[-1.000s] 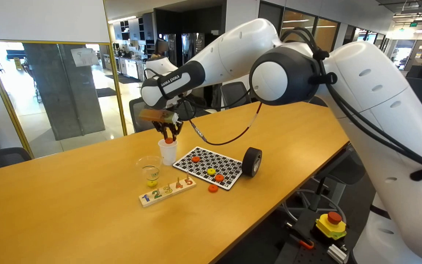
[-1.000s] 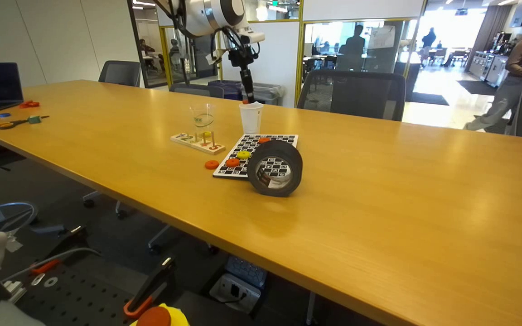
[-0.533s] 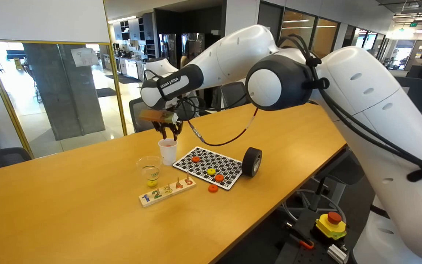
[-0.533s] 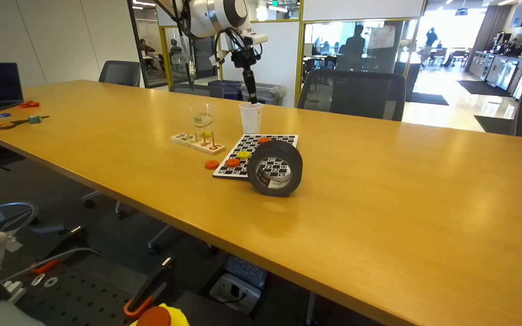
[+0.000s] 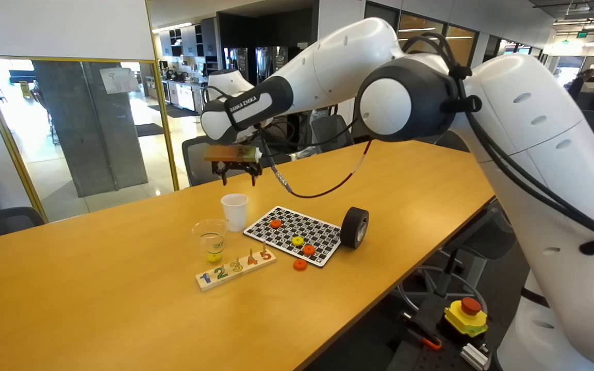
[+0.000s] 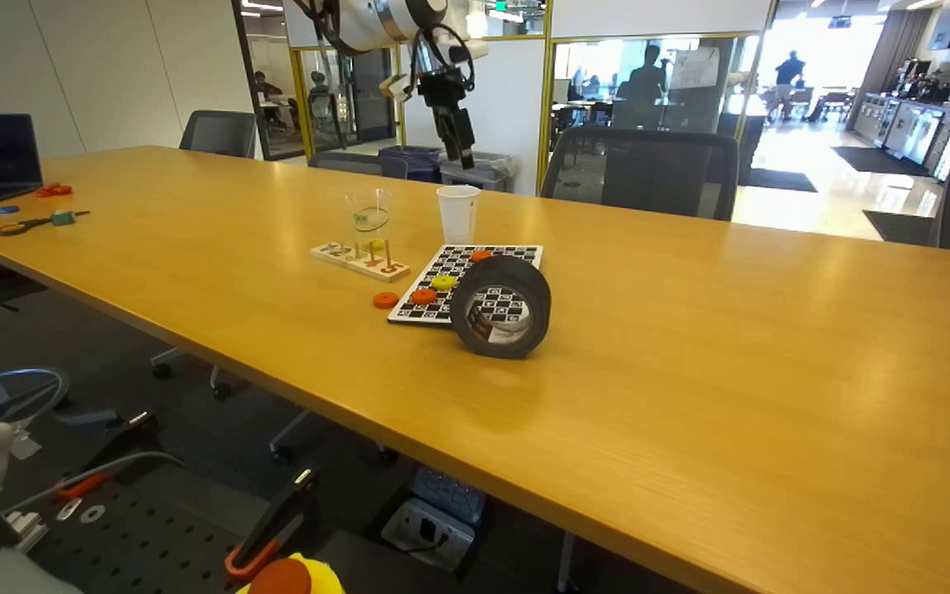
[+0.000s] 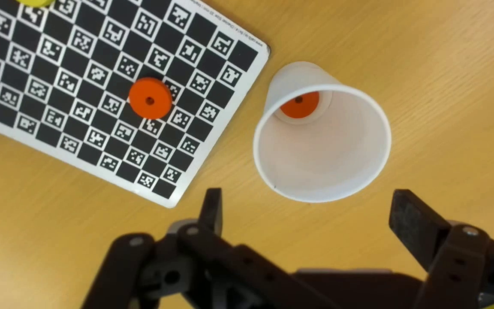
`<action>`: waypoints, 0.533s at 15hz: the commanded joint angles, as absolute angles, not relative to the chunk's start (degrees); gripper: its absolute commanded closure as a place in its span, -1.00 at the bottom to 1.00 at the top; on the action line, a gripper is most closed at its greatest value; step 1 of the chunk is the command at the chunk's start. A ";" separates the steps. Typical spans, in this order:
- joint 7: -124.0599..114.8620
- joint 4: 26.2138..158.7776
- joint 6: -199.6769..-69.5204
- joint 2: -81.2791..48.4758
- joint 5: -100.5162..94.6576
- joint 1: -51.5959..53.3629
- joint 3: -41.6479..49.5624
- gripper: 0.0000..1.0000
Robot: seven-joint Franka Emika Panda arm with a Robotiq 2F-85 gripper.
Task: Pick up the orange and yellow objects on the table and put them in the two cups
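The claw (image 5: 238, 183), now spread wide, leaves 1 orange disc (image 7: 303, 110) in the white cup (image 5: 234, 214) — 4 loose discs (image 5: 300, 265) remain; the clear cup (image 5: 208, 239) seemingly holds 1 yellow disc (image 5: 214, 257).

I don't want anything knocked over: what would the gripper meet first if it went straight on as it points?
Probably the white cup, which stands below the open gripper; depth is unclear, so it might instead straddle or narrowly miss the cup.
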State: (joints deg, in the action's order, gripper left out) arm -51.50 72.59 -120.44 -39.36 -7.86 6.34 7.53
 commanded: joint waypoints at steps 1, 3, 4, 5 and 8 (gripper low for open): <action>-38.60 85.46 -124.44 -29.90 -7.93 4.00 5.96 -1.00; -30.95 88.61 -124.55 -28.15 -7.57 2.68 5.87 -1.00; -27.19 89.76 -124.61 -27.76 -7.41 2.05 5.85 -1.00; -23.46 90.65 -124.60 -27.62 -7.27 1.45 5.83 -1.00; -13.06 91.60 -124.79 -28.91 -6.98 -0.44 5.17 -1.00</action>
State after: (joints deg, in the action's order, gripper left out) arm -22.18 88.47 -122.79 -29.95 -7.71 1.68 6.87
